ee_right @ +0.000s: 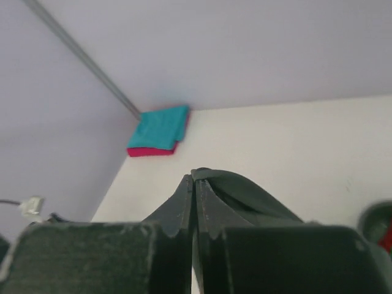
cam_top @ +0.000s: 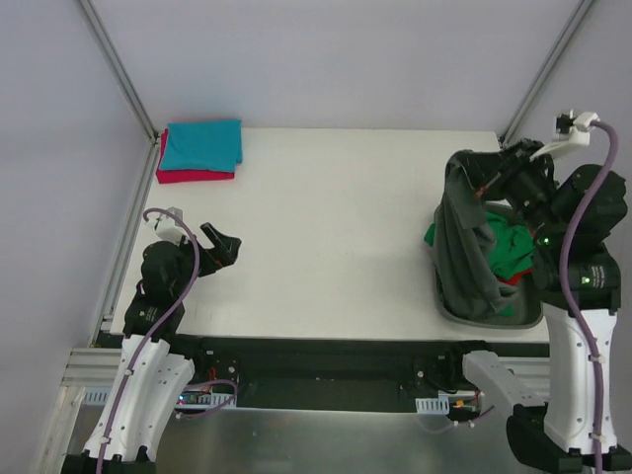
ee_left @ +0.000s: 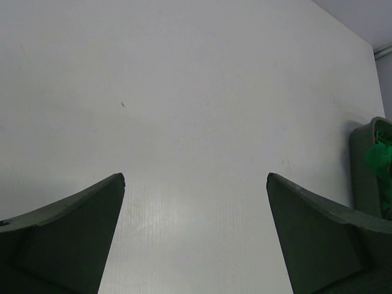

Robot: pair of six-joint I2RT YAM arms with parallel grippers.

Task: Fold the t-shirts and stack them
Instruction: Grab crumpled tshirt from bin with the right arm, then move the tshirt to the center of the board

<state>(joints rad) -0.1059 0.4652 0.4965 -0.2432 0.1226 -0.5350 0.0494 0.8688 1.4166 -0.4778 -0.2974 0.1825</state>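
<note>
Over the tub (cam_top: 494, 318) at the table's (cam_top: 336, 227) right side, the right arm stands raised and bent, and the right gripper (cam_top: 491, 176) is clenched on the grey shirt (cam_top: 464, 237). This hangs from it down the tub's left wall, beside the green shirt (cam_top: 509, 247) inside. The left arm crouches low at the near left with the left gripper (cam_top: 225, 247) spread wide above bare table, and the teal shirt (cam_top: 202, 143) lies folded on the pink shirt (cam_top: 193, 177) in the far left corner.

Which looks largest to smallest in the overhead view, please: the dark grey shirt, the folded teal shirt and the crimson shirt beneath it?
1. dark grey shirt, though held up nearer the camera
2. teal shirt
3. crimson shirt, only its edge showing
</note>
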